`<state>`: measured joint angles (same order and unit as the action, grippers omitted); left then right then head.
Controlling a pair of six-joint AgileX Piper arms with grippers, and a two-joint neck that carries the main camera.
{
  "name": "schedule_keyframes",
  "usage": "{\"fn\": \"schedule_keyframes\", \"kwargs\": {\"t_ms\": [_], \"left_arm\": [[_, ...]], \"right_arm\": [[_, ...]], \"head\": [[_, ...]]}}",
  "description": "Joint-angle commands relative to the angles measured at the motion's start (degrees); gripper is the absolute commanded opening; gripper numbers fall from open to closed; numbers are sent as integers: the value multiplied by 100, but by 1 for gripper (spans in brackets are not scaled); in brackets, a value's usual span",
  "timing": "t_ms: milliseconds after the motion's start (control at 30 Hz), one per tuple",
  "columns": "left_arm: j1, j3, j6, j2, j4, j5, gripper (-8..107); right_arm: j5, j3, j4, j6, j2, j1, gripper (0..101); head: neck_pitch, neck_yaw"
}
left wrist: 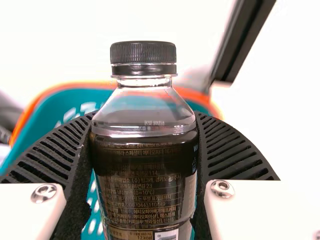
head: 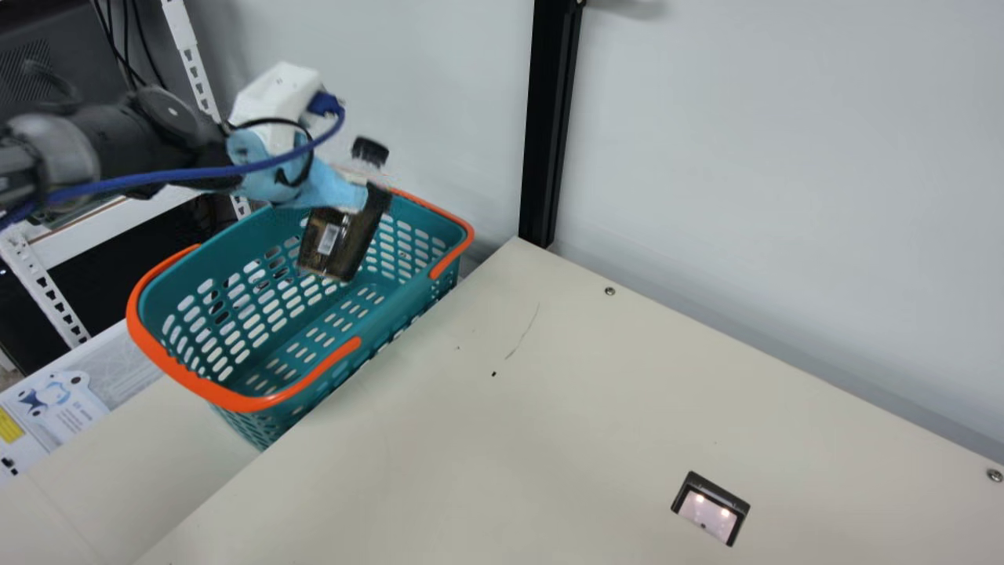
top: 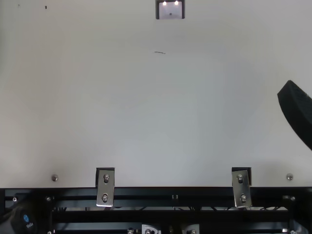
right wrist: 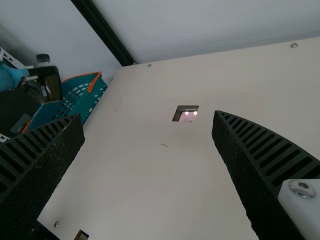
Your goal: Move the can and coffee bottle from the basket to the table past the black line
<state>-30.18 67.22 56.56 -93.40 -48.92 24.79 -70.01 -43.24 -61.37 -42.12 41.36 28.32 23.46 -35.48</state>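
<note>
Over the teal basket (head: pixel 259 314), in the main view, my left gripper (head: pixel 362 205) holds the dark coffee bottle (head: pixel 329 242) tilted, black cap upward. The left wrist view has the bottle (left wrist: pixel 145 170) squeezed between both ribbed fingers of my left gripper (left wrist: pixel 145 125), the basket (left wrist: pixel 65 102) behind. One black finger of my right gripper (top: pixel 296 113) juts in at the top view's right edge. Seen from the right wrist, my right gripper (right wrist: pixel 149 127) has its fingers wide apart with nothing between them; the bottle (right wrist: pixel 53 87) and basket (right wrist: pixel 85 107) are far off.
The basket, with orange handles (head: pixel 196 384), stands against the edge of the cream table (head: pixel 549 439). Behind rises a black post (head: pixel 549 118) at the wall. A small dark-framed plate (head: pixel 710 508) is set in the tabletop, and a short thin dark line (top: pixel 160 52) marks it.
</note>
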Motion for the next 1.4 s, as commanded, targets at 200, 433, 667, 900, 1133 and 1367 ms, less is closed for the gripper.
{"fn": "schedule_keyframes", "kwargs": {"t_ms": [200, 433, 667, 900, 1133, 1367], "left_arm": [[370, -388, -101, 1155, -1221, -305, 10], [1009, -798, -875, 1798, -1244, -589, 10], [1674, -1081, -2139, 2302, -858, -513, 10], [2282, -1181, -3440, 2714, -340, -305, 10], [2773, -1221, -4604, 3062, 169, -93, 10], [3124, -1272, -5643, 3527, 587, 151, 10]], "right_arm": [[0, 0, 0, 0, 0, 0, 101], [0, 0, 0, 0, 0, 0, 101], [0, 0, 0, 0, 0, 0, 101], [0, 0, 0, 0, 0, 0, 101], [0, 0, 0, 0, 0, 0, 101], [0, 0, 0, 0, 0, 0, 101]], "head": [[122, -112], [122, -112], [122, -112], [122, -112], [122, -112], [79, -63]]}}
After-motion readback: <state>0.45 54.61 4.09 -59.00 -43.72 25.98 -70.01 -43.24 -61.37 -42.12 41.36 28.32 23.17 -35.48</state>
